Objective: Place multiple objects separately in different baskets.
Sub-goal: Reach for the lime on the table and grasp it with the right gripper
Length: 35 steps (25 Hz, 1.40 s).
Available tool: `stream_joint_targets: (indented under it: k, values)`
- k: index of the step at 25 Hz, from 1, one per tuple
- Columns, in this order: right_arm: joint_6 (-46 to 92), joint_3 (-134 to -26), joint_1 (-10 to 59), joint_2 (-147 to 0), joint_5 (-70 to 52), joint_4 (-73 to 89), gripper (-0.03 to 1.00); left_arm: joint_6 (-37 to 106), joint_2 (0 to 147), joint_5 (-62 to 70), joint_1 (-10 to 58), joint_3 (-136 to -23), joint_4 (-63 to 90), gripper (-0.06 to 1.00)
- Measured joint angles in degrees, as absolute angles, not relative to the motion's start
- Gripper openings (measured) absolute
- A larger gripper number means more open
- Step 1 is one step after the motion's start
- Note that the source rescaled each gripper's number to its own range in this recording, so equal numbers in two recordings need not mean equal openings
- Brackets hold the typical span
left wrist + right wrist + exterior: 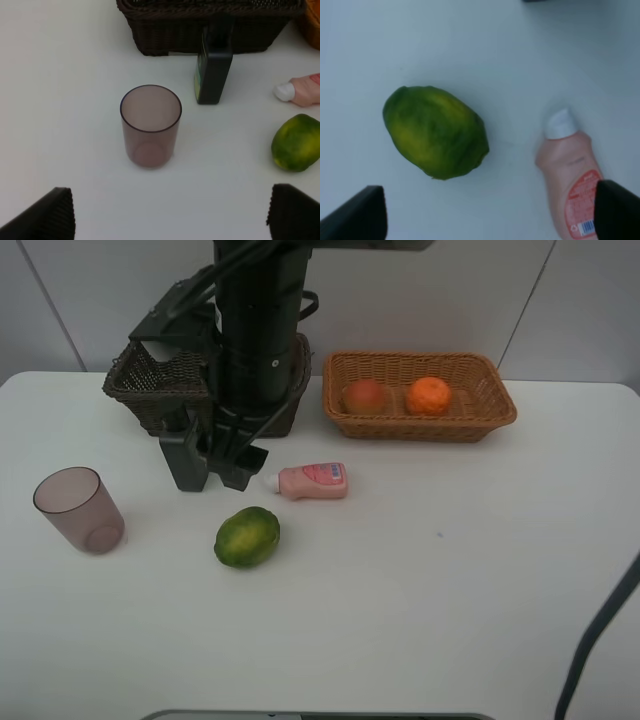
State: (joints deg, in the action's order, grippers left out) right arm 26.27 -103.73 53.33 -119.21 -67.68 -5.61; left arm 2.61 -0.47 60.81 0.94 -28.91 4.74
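The purple-brown cup (78,510) (150,125) stands upright at the left. My left gripper (170,200) is open, short of the cup, and outside the high view. A dark green bottle (214,70) stands before the dark basket (150,390) (200,25); it shows just left of my right gripper in the high view. My right gripper (210,478) (487,200) hangs open and empty above the green fruit (247,536) (435,132) and the pink bottle (312,481) (570,170), which lies on its side. The light basket (420,425) holds the red-orange fruit (364,395) and the orange (430,395).
The right arm's upright forearm (255,330) covers part of the dark basket in the high view. A dark link or cable (600,640) crosses the lower right corner. The white table (450,570) runs to a wall behind the baskets.
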Motion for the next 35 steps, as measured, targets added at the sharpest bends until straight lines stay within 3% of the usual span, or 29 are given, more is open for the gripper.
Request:
stream_joint_targets:
  k: [9, 14, 35]
  values:
    - [36.3, -97.0, 53.9, -119.8, -62.2, -3.7, 0.80, 2.6, -0.5, 60.8, 0.9, -28.9, 4.7, 0.99]
    - [37.1, -93.6, 53.9, -119.9, -58.2, -5.2, 0.88, 2.6, -0.5, 60.8, 0.9, -28.9, 4.7, 0.99]
    - [41.3, -93.1, 54.6, -126.4, -52.9, -5.1, 0.89, 2.6, -0.5, 60.8, 0.9, -28.9, 4.7, 0.99]
